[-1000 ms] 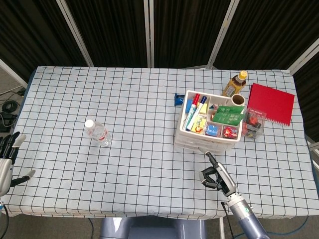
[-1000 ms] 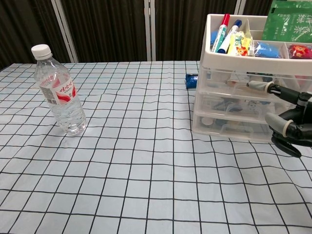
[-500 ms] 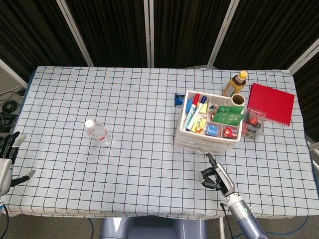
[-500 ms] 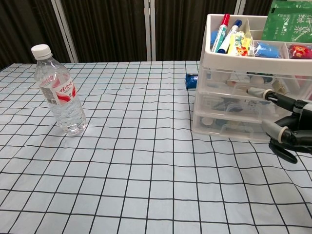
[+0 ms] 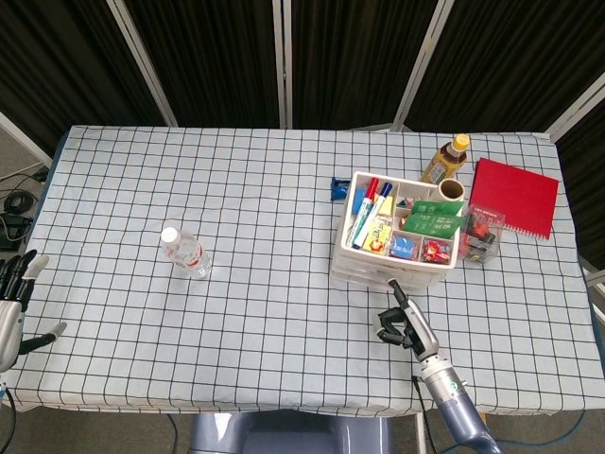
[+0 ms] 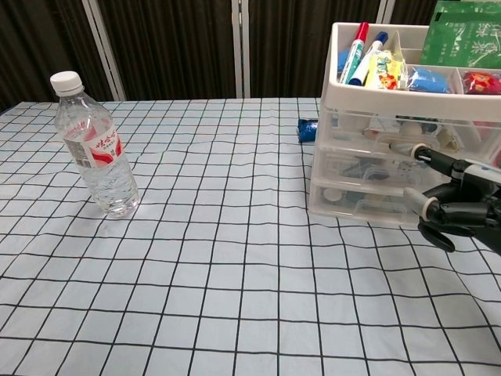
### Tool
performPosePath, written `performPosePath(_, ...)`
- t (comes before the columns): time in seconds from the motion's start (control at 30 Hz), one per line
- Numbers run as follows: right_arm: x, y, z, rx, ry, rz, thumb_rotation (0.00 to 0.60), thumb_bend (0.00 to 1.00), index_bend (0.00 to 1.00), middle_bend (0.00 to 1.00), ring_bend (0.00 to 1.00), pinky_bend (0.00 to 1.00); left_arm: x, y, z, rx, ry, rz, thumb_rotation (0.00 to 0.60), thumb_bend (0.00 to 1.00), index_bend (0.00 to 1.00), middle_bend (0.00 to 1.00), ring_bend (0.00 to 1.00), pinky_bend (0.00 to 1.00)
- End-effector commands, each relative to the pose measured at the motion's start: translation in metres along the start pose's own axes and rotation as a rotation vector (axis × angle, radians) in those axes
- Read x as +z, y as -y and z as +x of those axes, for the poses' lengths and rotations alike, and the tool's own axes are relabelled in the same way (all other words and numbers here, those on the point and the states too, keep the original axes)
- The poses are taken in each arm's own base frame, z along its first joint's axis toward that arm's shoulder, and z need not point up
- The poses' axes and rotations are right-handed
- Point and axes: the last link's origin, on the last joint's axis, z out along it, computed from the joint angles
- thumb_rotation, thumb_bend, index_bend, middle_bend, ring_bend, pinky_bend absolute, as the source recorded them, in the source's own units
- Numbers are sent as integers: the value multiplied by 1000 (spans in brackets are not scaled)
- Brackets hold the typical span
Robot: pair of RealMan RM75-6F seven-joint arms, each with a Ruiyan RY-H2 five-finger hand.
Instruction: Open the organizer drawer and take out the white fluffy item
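The white organizer (image 5: pixel 378 268) stands right of centre, its top tray full of markers and packets. In the chest view its three clear drawers (image 6: pixel 368 168) are all closed; their contents are blurred and I cannot pick out the white fluffy item. My right hand (image 5: pixel 399 320) is just in front of the organizer and holds nothing. Seen from the chest, the right hand (image 6: pixel 450 205) has one finger stretched out to the top drawer's front, its thumb lower down and the other fingers curled. My left hand (image 5: pixel 11 305) hangs off the table's left edge with fingers spread, empty.
A water bottle (image 5: pixel 185 253) (image 6: pixel 95 145) stands left of centre. Behind and to the right of the organizer are a tea bottle (image 5: pixel 447 157), a red notebook (image 5: pixel 515 197) and a small clear box (image 5: pixel 480 234). A small blue object (image 5: pixel 337 187) lies at its far left corner.
My right hand has moved down and left toward the organizer, bringing its outstretched finger to the top drawer's front. The left hand and the drawers have not moved.
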Motion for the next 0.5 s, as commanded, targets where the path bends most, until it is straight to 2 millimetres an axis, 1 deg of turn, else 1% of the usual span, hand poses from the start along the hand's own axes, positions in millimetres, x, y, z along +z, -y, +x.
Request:
performPosePath(0.03, 2, 1, -1, 0, 3, -2, 600, 484, 2, 957, 971, 830, 0, 0, 0, 1, 0, -1, 600, 121, 0, 0, 0, 0)
performPosePath(0.5, 8, 0, -8, 5, 20, -12, 600, 484, 16, 957, 971, 830, 0, 0, 0, -1, 3, -4, 600, 121, 0, 0, 0, 0)
